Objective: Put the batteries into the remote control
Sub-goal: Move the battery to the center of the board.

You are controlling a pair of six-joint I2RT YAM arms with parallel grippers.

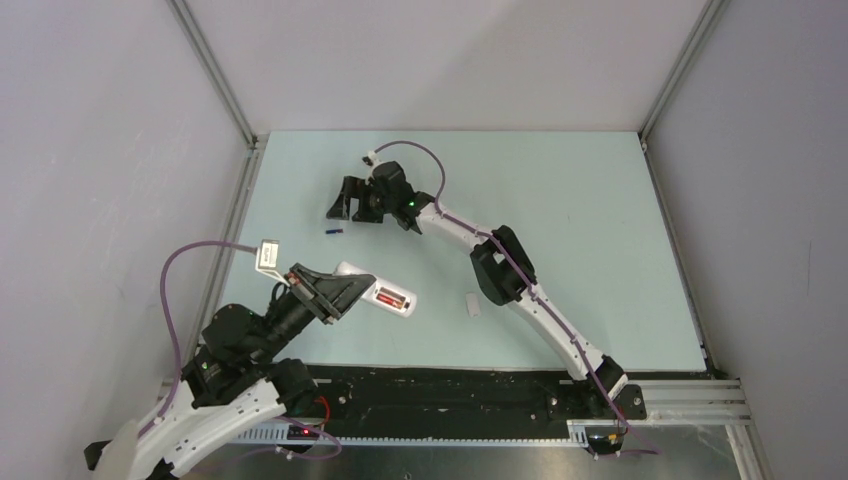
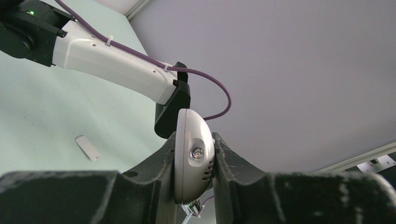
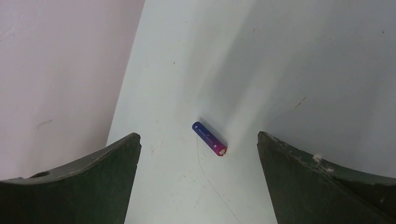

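My left gripper (image 1: 358, 289) is shut on the white remote control (image 1: 392, 299), holding it by one end with the open battery bay facing up. A red-orange battery (image 1: 388, 298) lies in the bay. In the left wrist view the remote's rounded end (image 2: 194, 158) sits clamped between the two fingers. The dark blue battery (image 1: 334, 230) lies on the table at the far left. My right gripper (image 1: 350, 212) is open just above and beyond it. In the right wrist view the blue battery (image 3: 208, 138) lies between the spread fingers, untouched.
A small white cover plate (image 1: 472, 304) lies on the table to the right of the remote; it also shows in the left wrist view (image 2: 88, 147). The left enclosure wall (image 3: 56, 84) stands close to the blue battery. The right arm (image 2: 116, 65) reaches across the table.
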